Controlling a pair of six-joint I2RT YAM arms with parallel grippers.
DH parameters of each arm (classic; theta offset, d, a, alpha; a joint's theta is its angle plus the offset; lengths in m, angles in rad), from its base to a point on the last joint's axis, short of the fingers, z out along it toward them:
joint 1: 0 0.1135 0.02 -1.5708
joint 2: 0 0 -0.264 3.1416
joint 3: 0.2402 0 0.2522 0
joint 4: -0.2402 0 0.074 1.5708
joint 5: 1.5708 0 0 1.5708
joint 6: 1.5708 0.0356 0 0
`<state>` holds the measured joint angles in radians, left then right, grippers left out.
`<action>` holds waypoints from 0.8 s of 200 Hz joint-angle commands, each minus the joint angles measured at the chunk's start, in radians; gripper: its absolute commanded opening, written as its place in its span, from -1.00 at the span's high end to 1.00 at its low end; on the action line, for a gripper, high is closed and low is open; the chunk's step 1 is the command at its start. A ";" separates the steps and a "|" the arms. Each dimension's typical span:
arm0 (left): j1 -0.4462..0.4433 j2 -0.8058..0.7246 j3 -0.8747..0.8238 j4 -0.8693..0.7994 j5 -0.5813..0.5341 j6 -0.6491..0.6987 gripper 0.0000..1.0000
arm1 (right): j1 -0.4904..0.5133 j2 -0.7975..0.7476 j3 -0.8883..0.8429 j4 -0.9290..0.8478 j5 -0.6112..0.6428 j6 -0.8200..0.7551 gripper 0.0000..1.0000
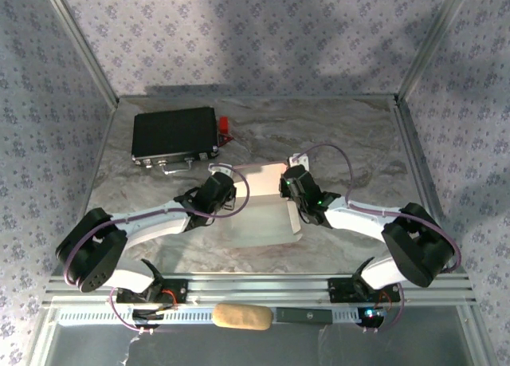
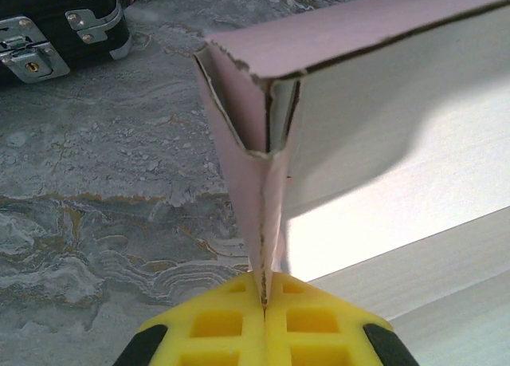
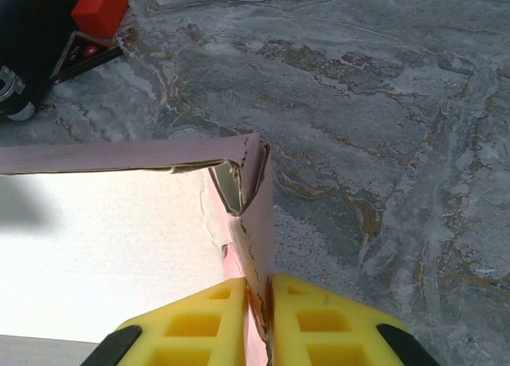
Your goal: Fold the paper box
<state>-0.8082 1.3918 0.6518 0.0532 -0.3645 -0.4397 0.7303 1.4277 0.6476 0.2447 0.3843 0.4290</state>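
The left tool [image 2: 264,301] is pressed together on the left upright wall of the paper box [image 1: 264,214], and the right tool [image 3: 258,296] pinches its right wall. The box sits partly folded near the middle of the surface [image 1: 358,143], whitish inside facing up. A black case [image 1: 175,135] lies toward the far left corner.

No text, number or brand can be read. A small red-and-black tag [image 3: 82,53] beside the black case [image 1: 175,136] bears a whitish mark, possibly lettering, too blurred to make out.
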 commanded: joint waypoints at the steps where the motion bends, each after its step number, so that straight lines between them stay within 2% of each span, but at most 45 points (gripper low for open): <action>1: -0.011 -0.008 0.040 -0.010 -0.012 0.001 1.00 | -0.008 0.033 -0.037 -0.052 -0.035 0.004 0.65; 45: -0.011 -0.006 0.049 -0.015 -0.010 0.006 1.00 | -0.018 0.057 -0.033 -0.048 -0.035 0.013 0.64; 67: -0.010 -0.006 0.052 -0.017 -0.007 0.007 1.00 | -0.017 0.064 -0.022 -0.053 -0.026 0.016 0.84; 84: -0.010 -0.005 0.054 -0.018 -0.004 0.009 1.00 | -0.010 0.082 0.004 -0.079 0.002 0.017 0.90; 129: -0.010 0.004 0.067 -0.028 -0.002 0.009 1.00 | 0.025 0.193 0.129 -0.267 0.182 0.109 1.00; 160: -0.011 0.008 0.071 -0.037 -0.017 0.003 1.00 | 0.074 0.287 0.254 -0.515 0.365 0.228 1.00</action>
<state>-0.8082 1.3922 0.6819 0.0231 -0.3679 -0.4393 0.7761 1.6215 0.8471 0.0414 0.5690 0.5323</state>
